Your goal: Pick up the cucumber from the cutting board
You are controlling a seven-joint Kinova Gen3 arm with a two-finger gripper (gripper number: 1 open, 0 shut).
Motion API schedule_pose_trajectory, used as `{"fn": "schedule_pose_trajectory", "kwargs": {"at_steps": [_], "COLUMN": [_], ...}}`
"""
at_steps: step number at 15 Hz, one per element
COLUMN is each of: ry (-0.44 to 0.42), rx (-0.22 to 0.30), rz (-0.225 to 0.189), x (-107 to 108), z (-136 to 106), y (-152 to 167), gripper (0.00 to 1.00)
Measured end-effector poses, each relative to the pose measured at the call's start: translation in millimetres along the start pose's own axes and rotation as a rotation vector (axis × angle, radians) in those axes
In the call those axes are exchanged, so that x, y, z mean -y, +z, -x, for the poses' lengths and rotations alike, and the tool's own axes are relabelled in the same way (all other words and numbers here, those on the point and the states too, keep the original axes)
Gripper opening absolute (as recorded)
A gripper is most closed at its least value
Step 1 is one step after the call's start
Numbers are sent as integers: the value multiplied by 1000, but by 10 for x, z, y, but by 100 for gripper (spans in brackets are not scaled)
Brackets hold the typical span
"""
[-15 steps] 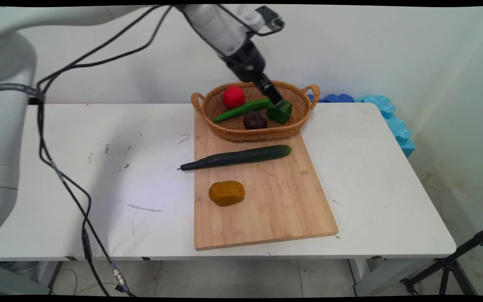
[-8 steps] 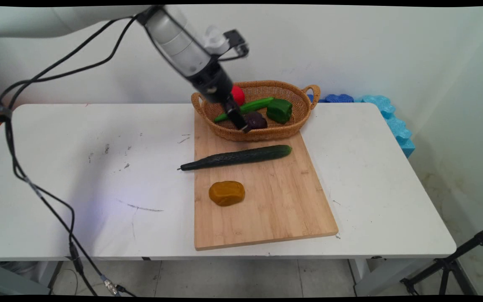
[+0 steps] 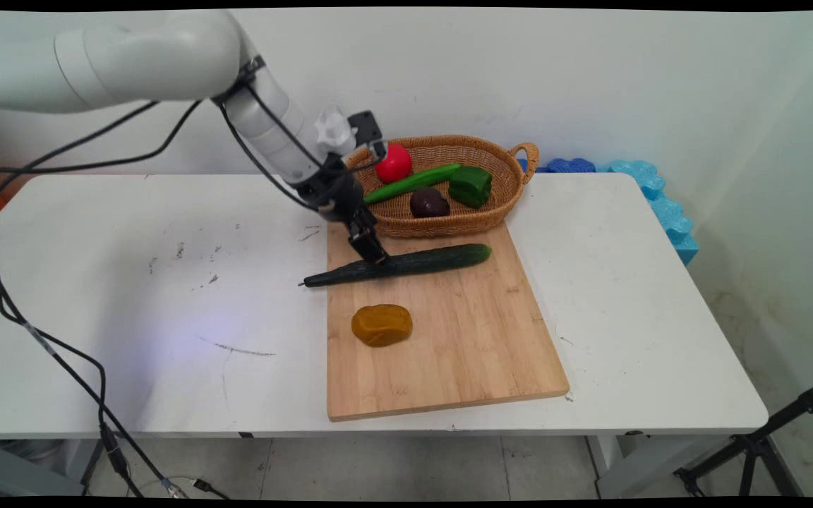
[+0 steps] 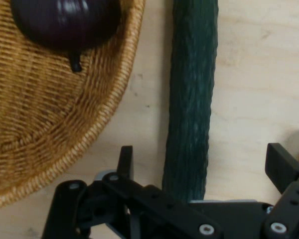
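My gripper (image 3: 376,255) hangs just above the left part of a long dark green cucumber (image 3: 399,265) that lies across the wooden cutting board (image 3: 463,331). In the hand view the cucumber (image 4: 191,99) runs up between my open fingers (image 4: 124,162), so my gripper (image 4: 202,164) straddles it with nothing held. A dark purple eggplant (image 4: 65,20) lies in the wicker basket (image 4: 50,129) to the left there.
The wicker basket (image 3: 512,190) at the board's far end holds a red tomato (image 3: 394,163), a long green pepper (image 3: 413,182), a green bell pepper (image 3: 471,186) and the eggplant (image 3: 429,203). An orange-brown potato (image 3: 381,324) lies on the board's near left. Blue foam (image 3: 653,197) sits at the back right.
My gripper left the green bell pepper in the basket, swung left over the basket and came down toward the near side, over the cucumber.
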Motion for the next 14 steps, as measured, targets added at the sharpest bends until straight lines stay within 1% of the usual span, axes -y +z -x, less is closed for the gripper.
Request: {"fn": "schedule_pose_trajectory", "kwargs": {"at_steps": [5, 13, 14], "ry": [20, 33, 34], "rx": [-4, -22, -26], "rz": [-14, -19, -20], "x": [-18, -46, -49], "z": [141, 208, 210], "y": [294, 593, 617], "gripper": [100, 100, 0]}}
